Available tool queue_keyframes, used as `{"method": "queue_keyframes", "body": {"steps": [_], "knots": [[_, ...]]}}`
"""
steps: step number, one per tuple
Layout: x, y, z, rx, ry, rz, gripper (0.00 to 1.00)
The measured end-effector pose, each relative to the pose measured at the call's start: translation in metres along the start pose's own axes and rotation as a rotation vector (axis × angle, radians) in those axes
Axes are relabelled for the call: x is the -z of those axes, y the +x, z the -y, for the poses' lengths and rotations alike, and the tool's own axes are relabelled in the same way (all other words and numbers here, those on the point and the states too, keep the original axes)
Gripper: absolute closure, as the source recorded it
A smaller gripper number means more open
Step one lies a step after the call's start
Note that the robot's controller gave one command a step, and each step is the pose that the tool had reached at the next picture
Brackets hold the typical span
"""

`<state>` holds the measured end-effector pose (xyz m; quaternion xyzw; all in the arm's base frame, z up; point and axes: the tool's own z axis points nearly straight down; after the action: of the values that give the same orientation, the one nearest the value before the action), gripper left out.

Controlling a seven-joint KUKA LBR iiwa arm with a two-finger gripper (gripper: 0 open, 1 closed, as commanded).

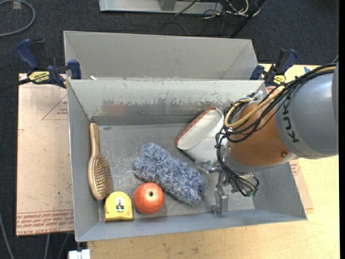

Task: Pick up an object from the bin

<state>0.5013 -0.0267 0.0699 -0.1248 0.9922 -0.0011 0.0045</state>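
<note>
Arm is nearest the camera: grey shell with black lettering, orange wrist cover, and black and yellow cables looped over it, all up and right of the blue fuzzy duster.

Gripper is down low, close to the bin floor, just off the duster's right end. It is beside the duster, not over it. Can't tell if they touch. Can't tell if the claw is apart or together, as the wrist and cables block it. Nothing seen held.

Duster is the nearest thing to the gripper. It's a shaggy blue-grey oblong lying flat and slanted, with its right end lower.

- Red apple: just below the duster's left half, touching or nearly so.
- Yellow tape measure: lower left of the duster, just past the apple.
- Wooden hairbrush: left of the duster and apart from it, handle pointing up the view.
- White thing with a reddish-brown edge: above the duster's right end, tilted, partly under the wrist. Kind unclear.

Bin is grey metal with sloped walls. The wall above the duster is scuffed and the floor is speckled. Beyond the bin, far above the duster, there is dark carpet, a grey metal base and loose floor cables.
</note>
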Motion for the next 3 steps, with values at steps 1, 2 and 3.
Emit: {"method": "queue_keyframes", "body": {"steps": [1, 2, 3], "knots": [[0.0, 0.0, 0.0, 0.001, 0.0, 0.001, 0.0], [0.0, -0.015, -0.017, 0.055, 0.001, 0.0, 0.0], [0.0, -0.018, -0.045, -0.063, -0.001, 0.001, 0.0]]}}
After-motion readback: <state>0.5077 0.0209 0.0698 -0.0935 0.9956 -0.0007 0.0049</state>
